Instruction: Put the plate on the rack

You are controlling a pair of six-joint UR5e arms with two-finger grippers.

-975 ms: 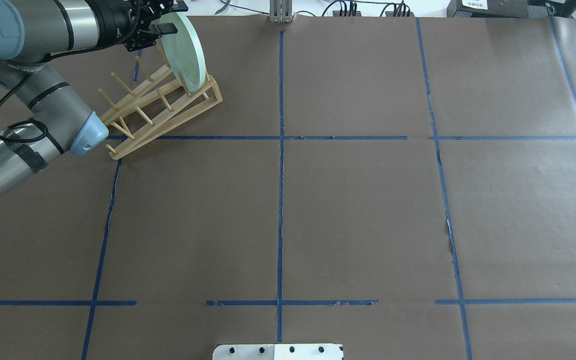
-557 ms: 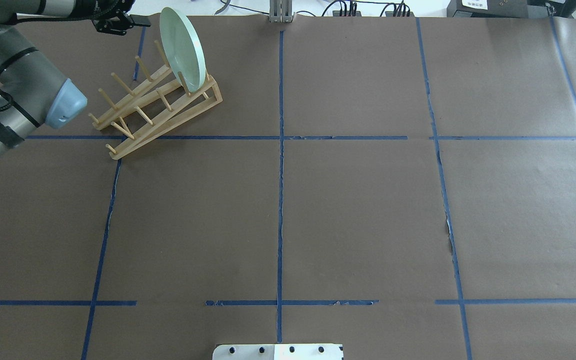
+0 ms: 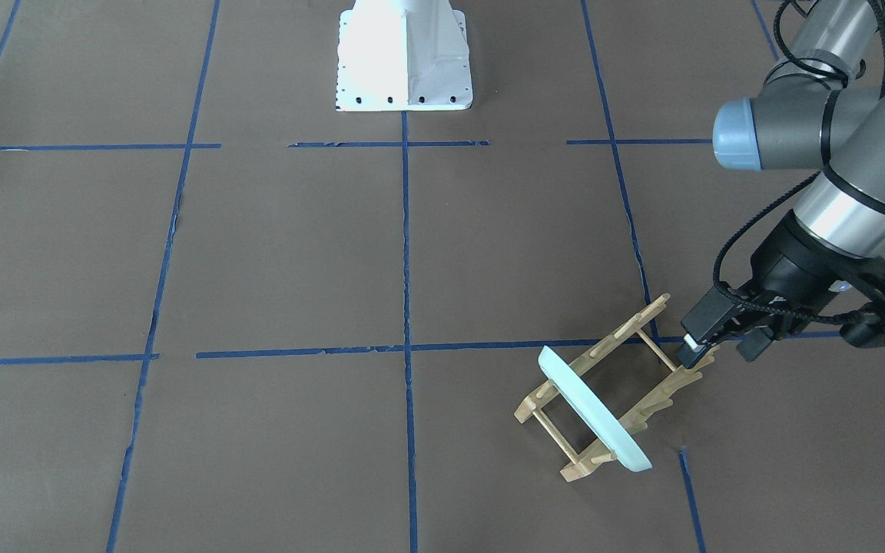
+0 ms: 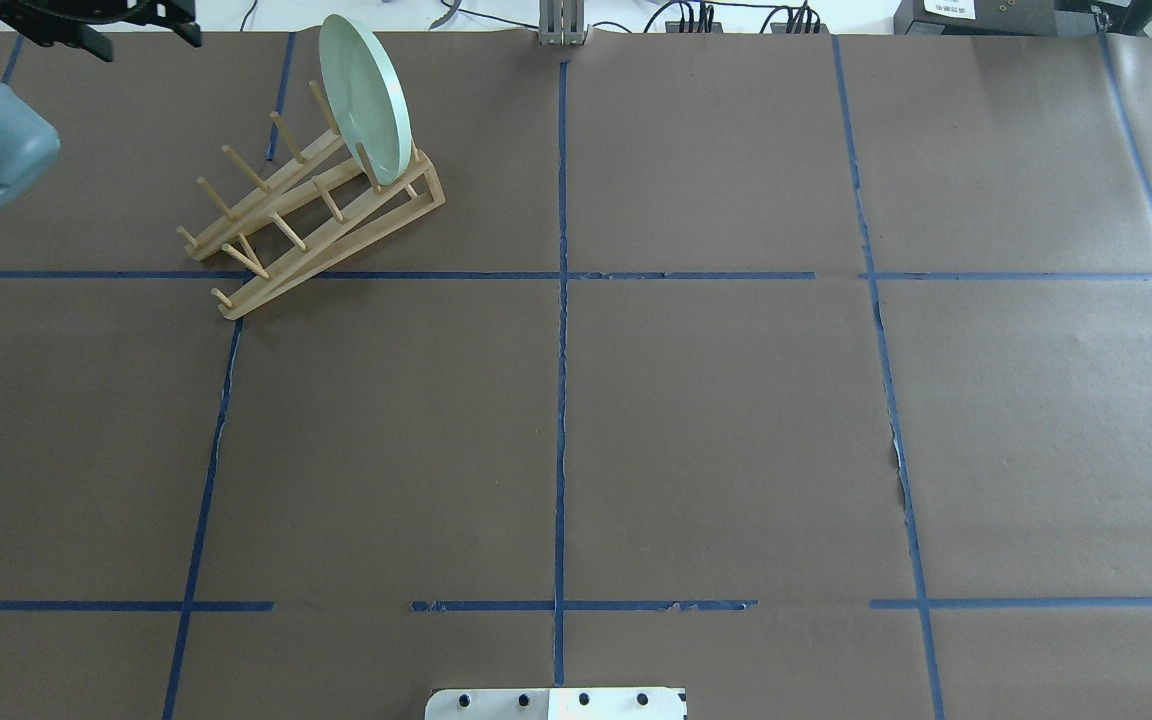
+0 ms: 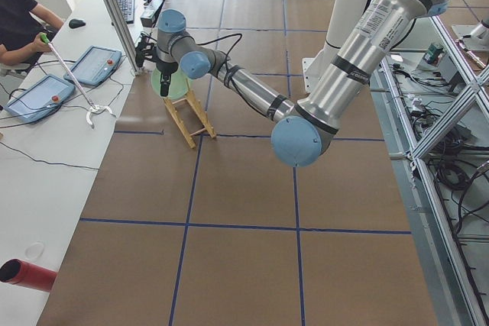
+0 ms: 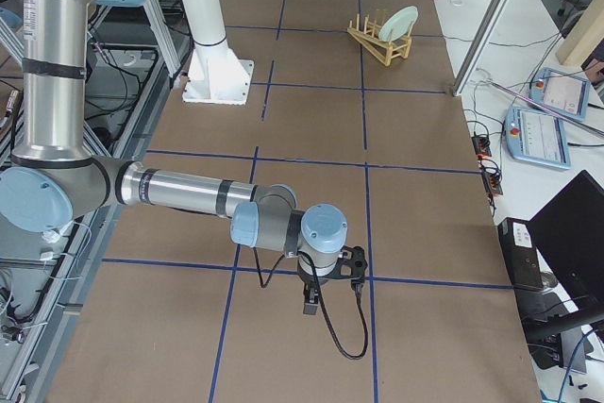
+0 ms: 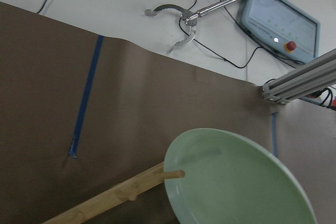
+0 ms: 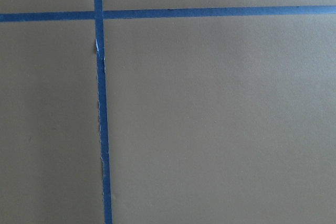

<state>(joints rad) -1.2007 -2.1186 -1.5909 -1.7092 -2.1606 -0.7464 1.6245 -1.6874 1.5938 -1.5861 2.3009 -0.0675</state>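
The pale green plate point(image 4: 366, 95) stands on edge between the dowel pegs at the far end of the light-wood rack point(image 4: 316, 215), leaning slightly. It also shows in the front view point(image 3: 592, 407) and the left wrist view point(image 7: 236, 182). The rack point(image 3: 613, 336) lies at an angle on the brown paper. My left gripper point(image 4: 141, 30) is open and empty, off to the left of the rack and clear of the plate; in the front view point(image 3: 723, 349) it hangs beside the rack's near end. My right gripper point(image 6: 330, 294) hovers over bare paper far away; it is open.
The robot base plate point(image 4: 556, 703) sits at the near table edge. An aluminium post point(image 4: 561, 25) stands at the far edge. Beyond that edge are control tablets point(image 5: 95, 62), a metal grabber tool point(image 7: 178, 22) and an operator point(image 5: 19, 20).
My left gripper has let go of the plate's rim and drawn back to the left, away from the rack. The plate stays standing in the rack.
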